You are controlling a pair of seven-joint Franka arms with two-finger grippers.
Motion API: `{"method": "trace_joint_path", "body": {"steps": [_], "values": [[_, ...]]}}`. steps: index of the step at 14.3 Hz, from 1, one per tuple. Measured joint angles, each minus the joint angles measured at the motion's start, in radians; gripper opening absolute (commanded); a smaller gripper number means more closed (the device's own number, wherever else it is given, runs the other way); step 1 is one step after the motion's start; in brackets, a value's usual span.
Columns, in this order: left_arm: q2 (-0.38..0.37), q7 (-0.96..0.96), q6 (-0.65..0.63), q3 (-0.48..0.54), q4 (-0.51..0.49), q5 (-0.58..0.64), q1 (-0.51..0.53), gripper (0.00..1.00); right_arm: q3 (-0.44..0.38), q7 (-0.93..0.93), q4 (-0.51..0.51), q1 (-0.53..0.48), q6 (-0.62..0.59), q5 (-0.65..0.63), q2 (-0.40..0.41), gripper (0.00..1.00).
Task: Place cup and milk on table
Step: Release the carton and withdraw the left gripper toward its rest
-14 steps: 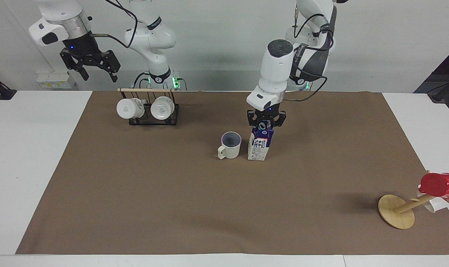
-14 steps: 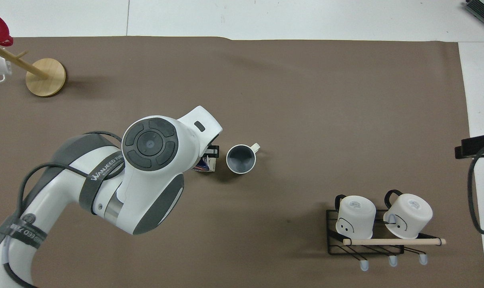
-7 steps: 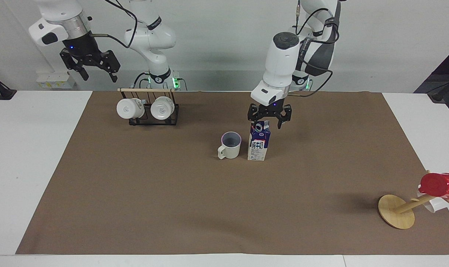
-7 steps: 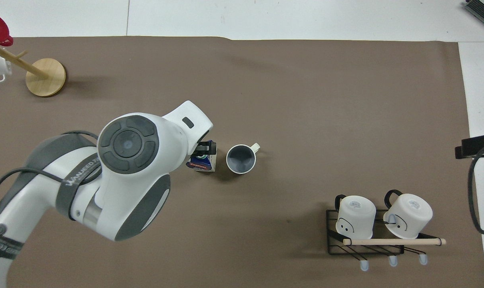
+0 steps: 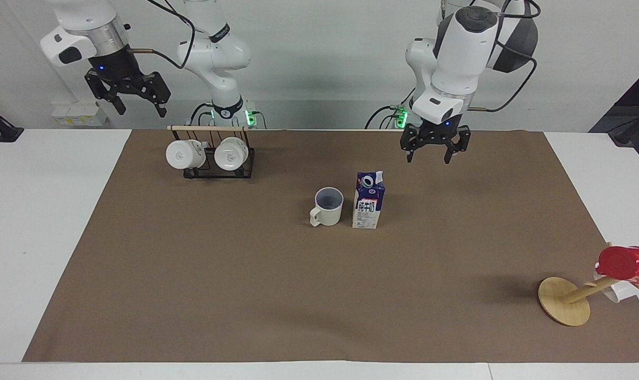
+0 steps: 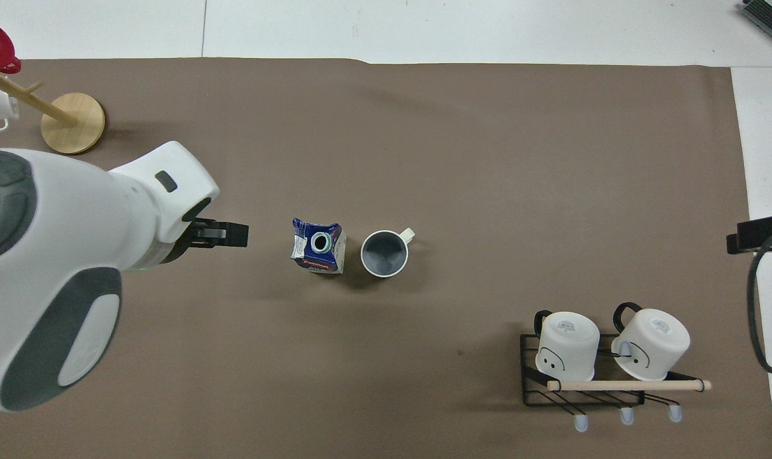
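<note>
The cup (image 5: 328, 206) stands upright on the table's brown sheet (image 5: 245, 290), its handle turned away from the robots. It also shows in the overhead view (image 6: 384, 253). The milk (image 5: 369, 200) stands upright right beside the cup, toward the left arm's end, with its round spout on top (image 6: 319, 245). My left gripper (image 5: 434, 154) is open and empty, raised over the sheet, clear of the milk toward the left arm's end; it also shows in the overhead view (image 6: 226, 234). My right gripper (image 5: 141, 108) is open and empty, waiting high above the right arm's end.
A black wire rack (image 5: 211, 158) with two white mugs stands near the robots toward the right arm's end (image 6: 602, 363). An upright wooden stand on a round disc (image 5: 563, 301) carries a shiny red cup (image 5: 626, 262) at the left arm's end.
My left gripper opened and let go of the milk's top, then rose and drew back toward the left arm's end. The milk stays standing beside the cup. The right arm has not moved.
</note>
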Motion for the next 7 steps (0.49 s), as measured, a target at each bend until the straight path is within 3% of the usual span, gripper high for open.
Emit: {"method": "trace_joint_path", "body": {"steps": [4, 7], "values": [[-0.049, 0.235, -0.065, 0.004, 0.017, -0.081, 0.152, 1.00, 0.000, 0.000, -0.001, 0.000, 0.000, 0.000, 0.000, 1.00], [-0.049, 0.351, -0.178, 0.011, 0.132, -0.100, 0.238, 1.00, 0.000, 0.000, -0.001, 0.000, 0.000, 0.000, -0.001, 1.00]]}}
